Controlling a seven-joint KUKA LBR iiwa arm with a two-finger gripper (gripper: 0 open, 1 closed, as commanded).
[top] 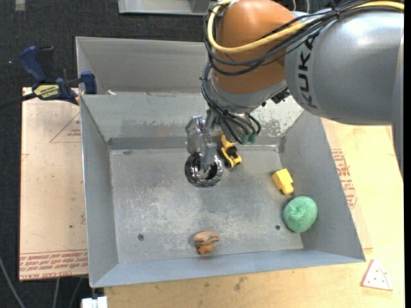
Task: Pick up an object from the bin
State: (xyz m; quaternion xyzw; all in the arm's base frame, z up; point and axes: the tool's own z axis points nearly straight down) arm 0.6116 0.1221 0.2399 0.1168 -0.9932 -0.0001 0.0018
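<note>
My gripper (207, 154) hangs below the orange-covered wrist over the middle of the bin, toward the back wall. Its lower end meets a dark, shiny round thing (203, 172) that looks like a ring or small roll lying on the bin floor. Whether that thing is gripped I cannot tell. A small yellow and black piece (230, 154) lies just to the right of the gripper, touching or nearly touching it.
A yellow block (282, 180) lies to the right, with a green fuzzy ball (300, 213) below it near the right wall. A small brown and orange lump (206, 241) rests near the front wall. The arm reaches in from the upper right.
</note>
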